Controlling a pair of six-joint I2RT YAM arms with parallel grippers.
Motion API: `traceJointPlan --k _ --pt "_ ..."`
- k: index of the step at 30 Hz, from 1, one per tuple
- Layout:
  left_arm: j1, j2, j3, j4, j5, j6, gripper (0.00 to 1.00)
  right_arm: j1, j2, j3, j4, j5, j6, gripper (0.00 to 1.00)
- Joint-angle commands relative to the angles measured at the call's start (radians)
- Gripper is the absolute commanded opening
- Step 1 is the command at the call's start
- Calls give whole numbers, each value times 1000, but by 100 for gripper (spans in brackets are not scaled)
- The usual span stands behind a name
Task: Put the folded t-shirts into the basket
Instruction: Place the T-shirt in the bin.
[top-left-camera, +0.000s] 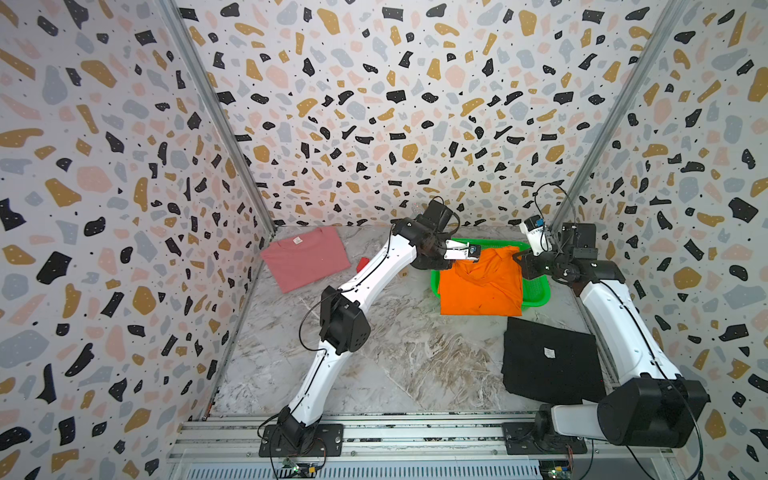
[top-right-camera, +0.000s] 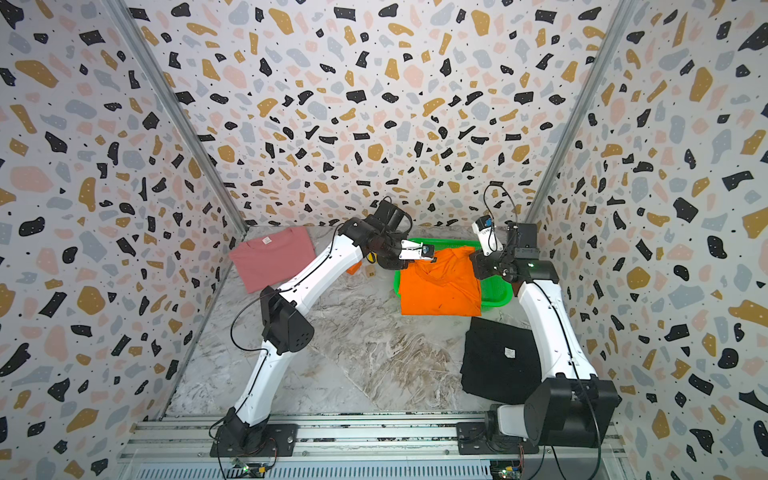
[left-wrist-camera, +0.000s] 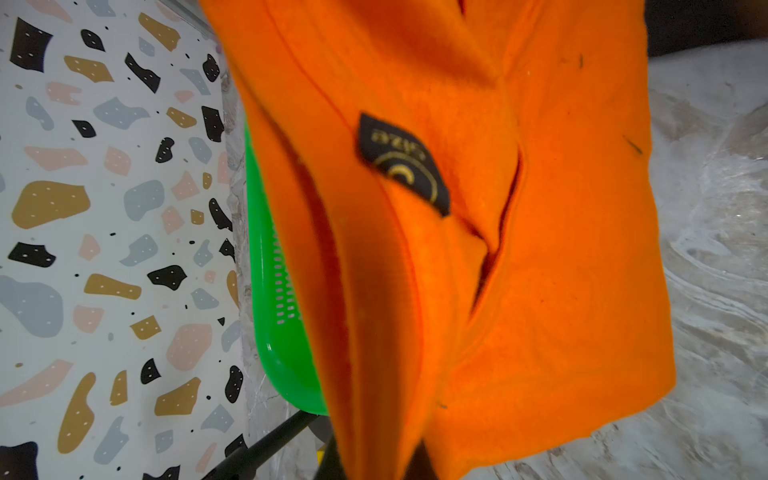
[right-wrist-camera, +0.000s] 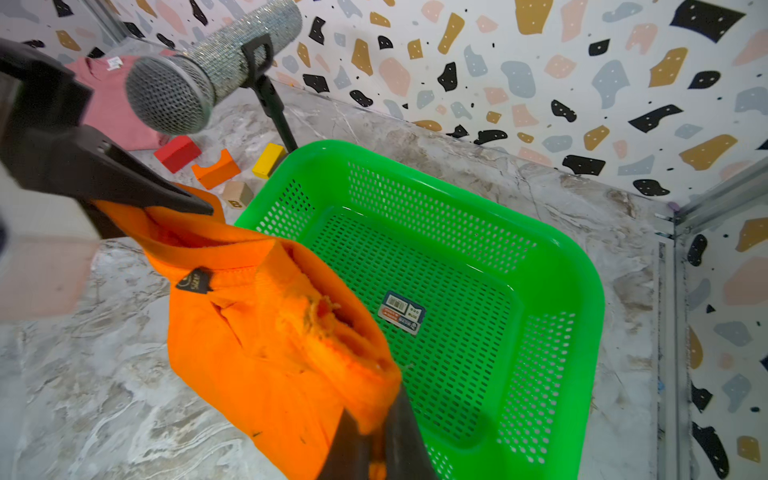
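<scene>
Strung over the basket (top-left-camera: 538, 286) between left gripper (top-left-camera: 471, 258) and right gripper (top-left-camera: 518, 257), both clamped on the orange shirt (top-left-camera: 482, 286), likely to land flat.

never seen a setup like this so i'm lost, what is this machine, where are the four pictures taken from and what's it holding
Two white robot arms stand at the near edge of a marble table, each ending in a two-fingered gripper. Two pictures look down from overhead; the other two come from cameras on the arms' wrists. The left gripper and right gripper are both shut on the orange t-shirt, held up partly over the green basket. A pink t-shirt and a black t-shirt lie on the table. Toy blocks and a microphone are beside the basket.
</scene>
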Motion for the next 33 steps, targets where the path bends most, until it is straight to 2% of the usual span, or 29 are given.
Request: traceJointPlan --k 1,8,19,24,33 --pt "-7 30 -11 114 -21 -16 0 -22 8 34 12 58 -25 0" --pt "-8 99 -4 209 -44 -44 0 -46 69 -9 94 57 9 0" --pt "-9 169 3 302 -50 -48 0 -64 209 33 147 75 26 0" --pt "-11 179 10 310 -53 -60 0 -66 246 53 142 107 -13 0" --pt "-18 194 5 340 -81 -60 3 -65 293 72 176 38 -117 0"
